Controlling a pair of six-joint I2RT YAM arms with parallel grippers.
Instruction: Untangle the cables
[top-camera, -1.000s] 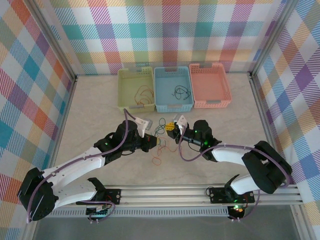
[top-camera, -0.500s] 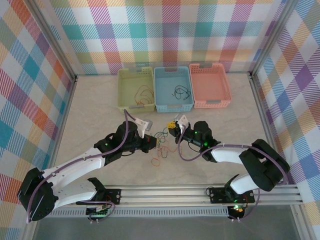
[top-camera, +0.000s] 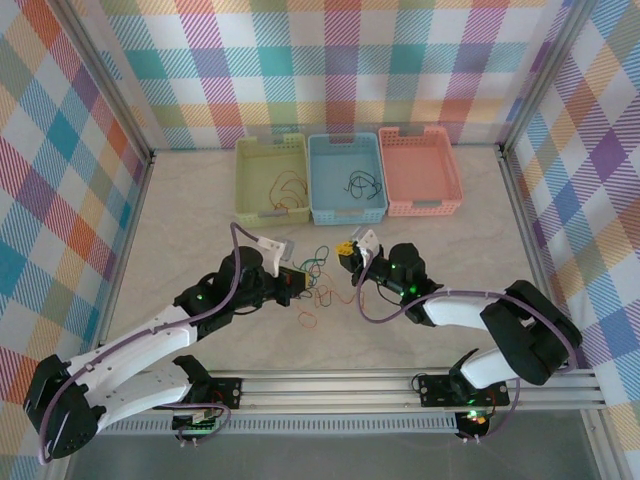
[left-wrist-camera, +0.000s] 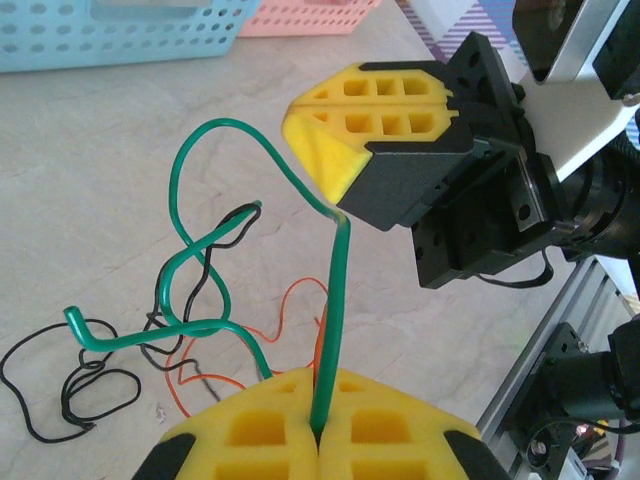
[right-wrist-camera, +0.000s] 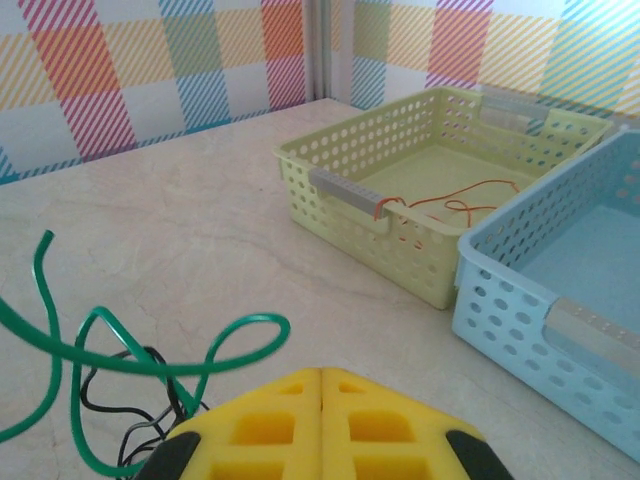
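— Leftward the left gripper (top-camera: 298, 281) had drawn back, holding the green cable (left-wrist-camera: 338, 290).
— Its wrist camera showed it alone clamped on that cable over the table (left-wrist-camera: 90, 180); from overhead, too small to tell.

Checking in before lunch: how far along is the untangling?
Done: one orange cable lies in the yellow-green basket, one black cable in the blue basket. In hand: left gripper pinches the green cable. Remaining: black and orange strands tangled on the table.
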